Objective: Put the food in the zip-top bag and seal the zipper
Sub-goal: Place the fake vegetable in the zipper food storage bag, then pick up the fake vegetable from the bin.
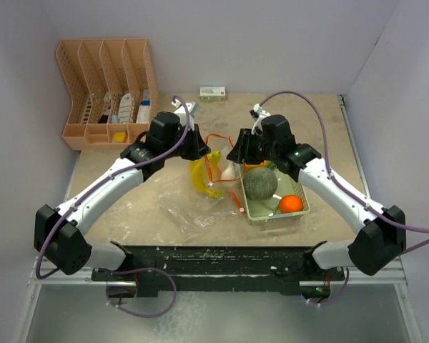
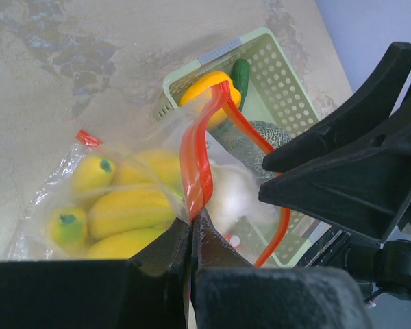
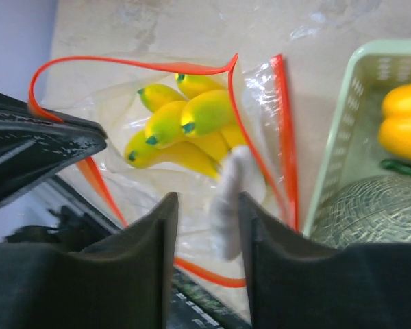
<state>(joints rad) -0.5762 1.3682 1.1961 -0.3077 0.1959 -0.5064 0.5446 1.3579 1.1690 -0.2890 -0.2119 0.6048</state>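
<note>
L gripper (image 2: 192,229): jaws shut on the zipper (image 2: 195,157) strip, holding one lip of the zip-top bag (image 1: 189,211) up off the table. Mouth gapes toward the basket (image 2: 281,75).

R gripper (image 3: 207,212): fingers apart, nothing clamped that I can make out. It hangs over the bag mouth. White blob (image 3: 227,199) between the fingers, further off; can't ID.

Food status:
- banana bunch (image 3: 181,127): inside the bag, near the back.
- bell pepper (image 2: 198,88), cucumber, melon (image 1: 260,184), orange fruit (image 1: 291,204): in the basket, just beside the bag.

Est. one of six items loaded, a second dropping in; zipper not closed.

Step in hand (judged): R arm fetches the next item, L keeps the mouth open.

Notes for doing it well:
- L: keep the lip high and taut; floppy film will sag shut if slack.
- Pepper is nearest the mouth, so take it first.
- Melon is round and wide; grip across the middle, and it needs the widest opening.
- Drop items past the strip, not on it.
- Risk: R fingers snagging the red loop on the way out.
</note>
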